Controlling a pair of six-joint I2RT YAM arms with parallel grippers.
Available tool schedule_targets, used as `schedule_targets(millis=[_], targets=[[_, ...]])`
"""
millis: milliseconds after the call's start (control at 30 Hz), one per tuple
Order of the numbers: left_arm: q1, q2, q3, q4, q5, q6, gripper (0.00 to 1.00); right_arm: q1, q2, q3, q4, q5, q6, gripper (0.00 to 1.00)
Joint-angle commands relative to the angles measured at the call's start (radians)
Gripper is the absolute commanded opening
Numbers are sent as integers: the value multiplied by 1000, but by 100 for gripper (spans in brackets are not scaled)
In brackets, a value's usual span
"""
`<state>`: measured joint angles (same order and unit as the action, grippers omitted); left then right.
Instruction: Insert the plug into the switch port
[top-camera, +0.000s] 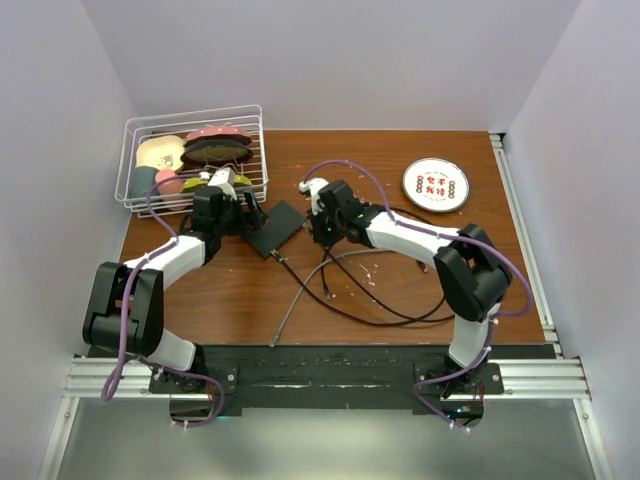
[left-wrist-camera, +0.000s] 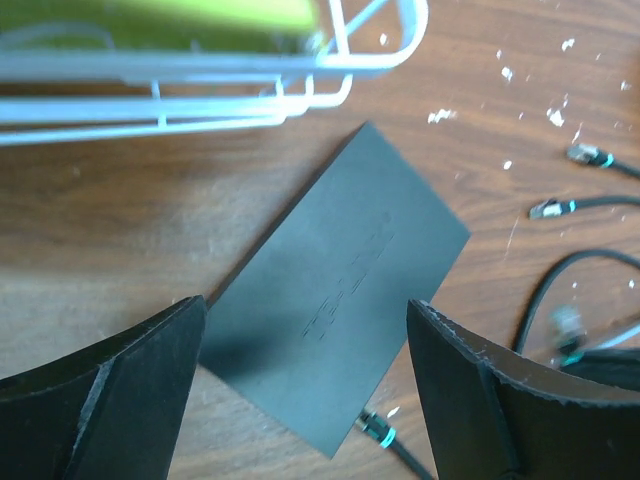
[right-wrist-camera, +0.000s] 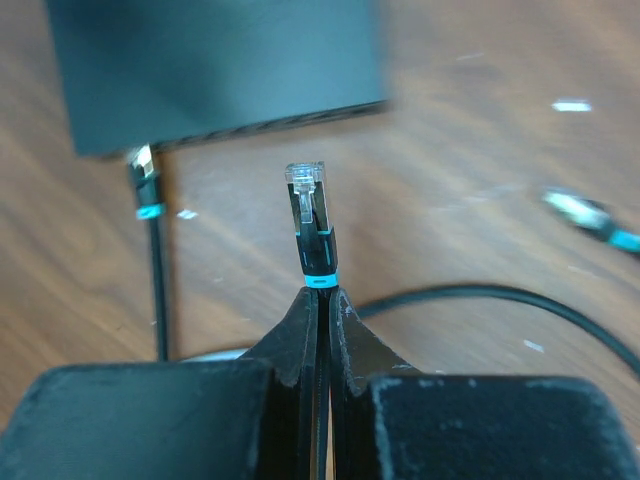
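Plug clamped in right gripper jaws, tip near black box edge, apart; left gripper jaws spread above box; embossed lettering on lid illegible.

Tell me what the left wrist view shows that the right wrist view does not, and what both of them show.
Only the left wrist view: the white wire basket, the top face of the black box with faint lettering, and the left gripper open, its fingers on either side of the box in the picture.
Only the right wrist view: the right gripper shut on a plug, whose clear tip points toward the box's edge but stops short of it.
Both: the black box, the wooden table, and another cable plug meeting the box's edge.
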<state>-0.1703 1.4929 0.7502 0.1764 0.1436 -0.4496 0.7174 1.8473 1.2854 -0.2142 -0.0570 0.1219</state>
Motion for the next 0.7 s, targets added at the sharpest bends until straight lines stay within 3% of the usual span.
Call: schedule_targets(millis=[0,267,500,667], targets=[[34,23,-29,64,65,29,87,42,76,54,22,-92,-45,0],[60,55,-58,152,27,40,87,85,159,92,65,-153,-39,0],[64,101,-43,196,-29,80,87,93,213,160,-13,-129,-38,0],[64,156,-60,317,-4,66,87,93,234,187,-71,-103,-24,0]])
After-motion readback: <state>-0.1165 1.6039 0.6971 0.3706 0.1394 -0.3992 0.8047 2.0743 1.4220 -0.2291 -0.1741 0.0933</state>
